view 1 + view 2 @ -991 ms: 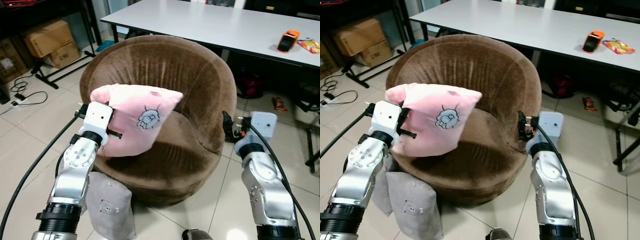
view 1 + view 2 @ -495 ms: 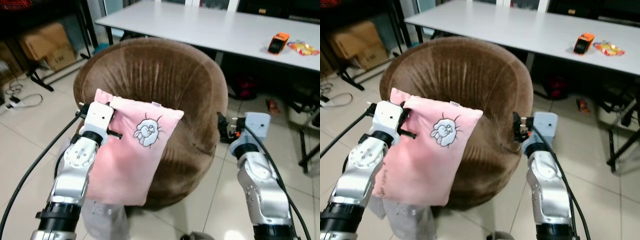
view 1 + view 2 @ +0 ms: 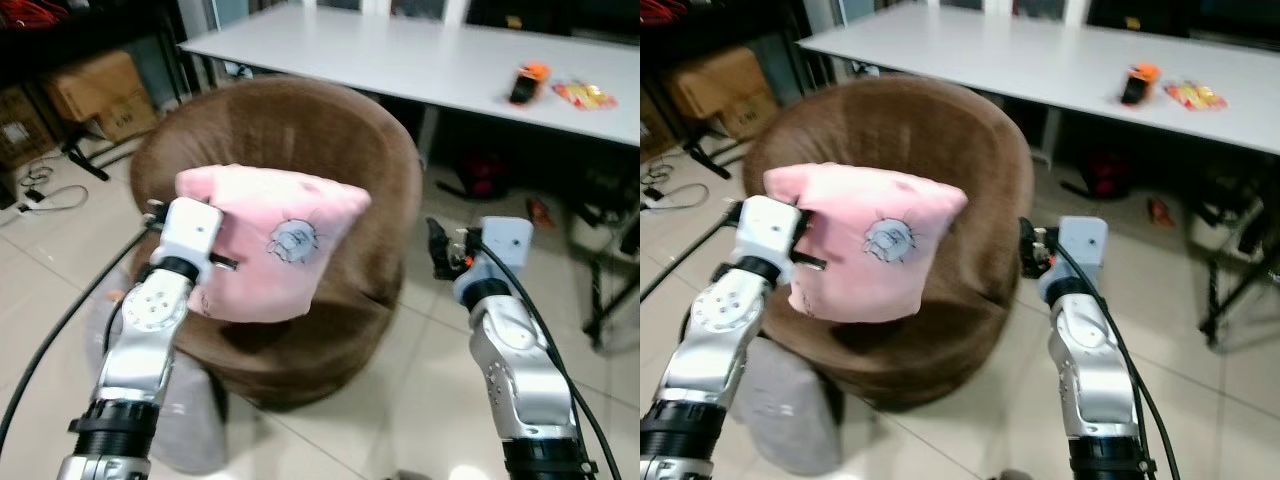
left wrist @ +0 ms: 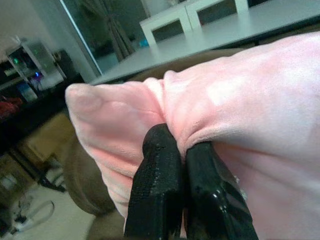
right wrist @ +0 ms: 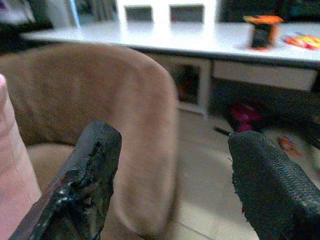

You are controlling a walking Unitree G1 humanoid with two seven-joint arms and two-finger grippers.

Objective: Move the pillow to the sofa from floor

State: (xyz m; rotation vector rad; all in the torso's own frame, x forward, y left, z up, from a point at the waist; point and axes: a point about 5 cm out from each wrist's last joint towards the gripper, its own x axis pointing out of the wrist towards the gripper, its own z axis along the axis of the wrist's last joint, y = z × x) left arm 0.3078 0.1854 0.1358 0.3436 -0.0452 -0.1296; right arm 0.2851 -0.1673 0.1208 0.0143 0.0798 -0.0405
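A pink pillow (image 3: 270, 245) with a small cartoon face hangs in the air over the seat of a round brown sofa chair (image 3: 330, 150). My left gripper (image 4: 182, 165) is shut on the pillow's edge, and the cloth bunches between its fingers. To the right of the chair, my right gripper (image 3: 438, 250) is held up open with nothing in it; its fingers (image 5: 85, 175) stand wide apart. A grey pillow (image 3: 780, 405) lies on the floor by the chair's front left.
A long white table (image 3: 450, 60) stands behind the chair with an orange object (image 3: 527, 82) and a snack packet (image 3: 585, 95) on it. Cardboard boxes (image 3: 95, 85) and cables (image 3: 40, 185) lie at the left. Tiled floor spreads to the right of the chair.
The pillow, which hung down flat half a second ago, has swung up and now bulges over the seat. The whole view has shifted, so the chair sits further left.
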